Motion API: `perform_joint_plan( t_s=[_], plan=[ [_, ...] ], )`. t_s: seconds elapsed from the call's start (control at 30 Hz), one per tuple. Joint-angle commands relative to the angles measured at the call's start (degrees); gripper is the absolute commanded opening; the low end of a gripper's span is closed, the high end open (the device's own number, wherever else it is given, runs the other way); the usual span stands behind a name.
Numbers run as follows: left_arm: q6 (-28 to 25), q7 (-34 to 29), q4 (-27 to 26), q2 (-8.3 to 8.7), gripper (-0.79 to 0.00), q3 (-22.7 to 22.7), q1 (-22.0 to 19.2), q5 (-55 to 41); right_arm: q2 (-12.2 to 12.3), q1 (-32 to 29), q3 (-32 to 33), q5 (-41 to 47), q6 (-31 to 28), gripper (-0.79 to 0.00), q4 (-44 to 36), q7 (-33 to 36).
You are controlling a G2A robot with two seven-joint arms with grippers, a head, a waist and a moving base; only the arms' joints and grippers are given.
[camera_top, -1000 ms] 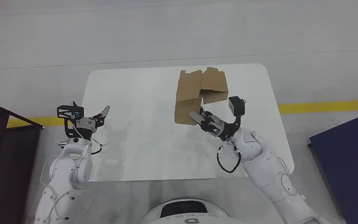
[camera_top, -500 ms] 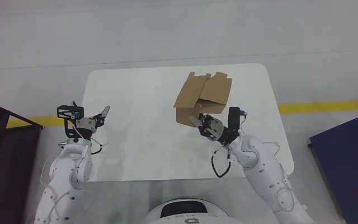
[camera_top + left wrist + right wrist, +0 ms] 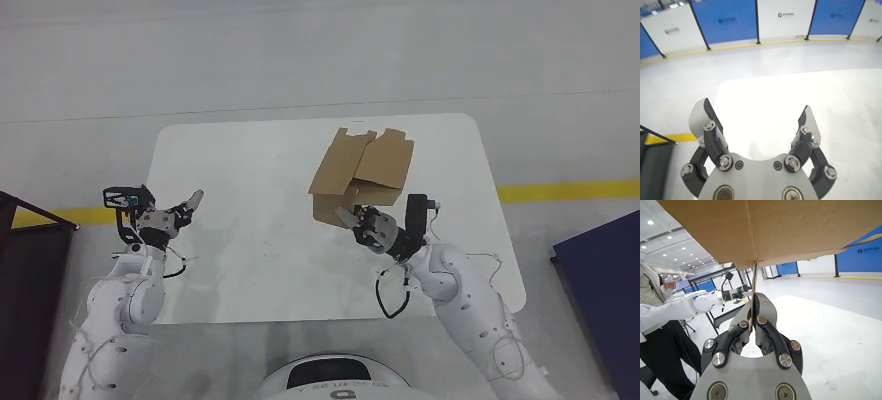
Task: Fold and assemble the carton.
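A brown cardboard carton (image 3: 360, 172), partly opened with its flaps spread, is held tilted above the right half of the white table (image 3: 250, 250). My right gripper (image 3: 350, 217) is shut on the carton's near lower flap; in the right wrist view the flap edge (image 3: 754, 291) runs down between the fingers of that gripper (image 3: 753, 306), and the carton's panels (image 3: 781, 228) spread overhead. My left gripper (image 3: 190, 200) stands open over the table's left edge, far from the carton, with nothing between its fingers (image 3: 712, 115).
The table's left and middle hold no objects. A dark rack (image 3: 25, 290) stands off the table's left side, and a yellow floor line (image 3: 570, 190) runs past the right. A person stands beyond my left arm (image 3: 702, 298) in the right wrist view.
My right gripper has turned and tilted the carton, so its flaps have spread wider toward the table's far right. My left gripper has shifted slightly toward the table.
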Motion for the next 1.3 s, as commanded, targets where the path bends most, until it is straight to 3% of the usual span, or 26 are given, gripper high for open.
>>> perform_joint_plan(
  t_s=[0.0, 0.13, 0.4, 0.63, 0.8, 1.07, 1.1, 1.13, 1.23, 1.27],
  plan=[
    [-8.6, -11.6, 1.3, -0.04, 0.000, 1.3, -1.5, -19.0, 0.0, 1.5, -0.8, 0.2, -3.8, -0.785, 1.8, 1.3],
    [-15.2, -30.7, 4.9, 0.61, 0.000, 2.6, -7.7, -35.3, -0.1, 4.1, -3.9, 2.3, -4.3, -0.785, 4.4, 2.3],
    [-18.6, -50.3, 6.1, 1.18, 0.000, 7.2, -15.5, -60.4, 0.6, 6.1, -7.2, 2.8, -4.3, -0.785, 6.6, 2.4],
    [-11.6, -61.3, 11.5, 1.08, 0.000, 10.8, -20.5, -84.1, 1.8, 5.9, -8.6, 2.7, -4.3, -0.785, 6.1, 0.3],
    [-9.7, -63.2, 16.2, 0.53, 0.000, 15.5, -24.7, -86.8, 2.7, 6.6, -10.4, 2.3, -4.3, -0.785, 6.3, -0.3],
    [-9.6, -60.3, 19.5, -0.07, -0.206, 19.3, -28.2, -86.5, 3.8, 7.9, -13.3, 2.3, -4.3, -0.785, 5.9, -1.1],
    [-9.2, -59.7, 19.9, -0.13, -0.296, 19.6, -28.5, -86.7, 3.9, 8.1, -13.7, 2.3, -4.3, -0.785, 5.9, -1.1],
    [-8.9, -59.3, 20.2, -0.20, -0.434, 19.8, -28.8, -87.1, 4.0, 8.3, -14.1, 2.3, -4.3, -0.785, 5.9, -1.1],
    [-9.1, -59.4, 21.0, -0.32, -0.610, 20.4, -29.5, -88.6, 4.3, 9.0, -15.2, 2.6, -4.3, -0.785, 6.4, -1.1],
    [-9.3, -59.7, 21.2, -0.32, -0.785, 20.4, -29.7, -88.8, 4.4, 9.3, -15.5, 2.8, -4.3, -0.785, 6.7, -1.1]
  ],
)
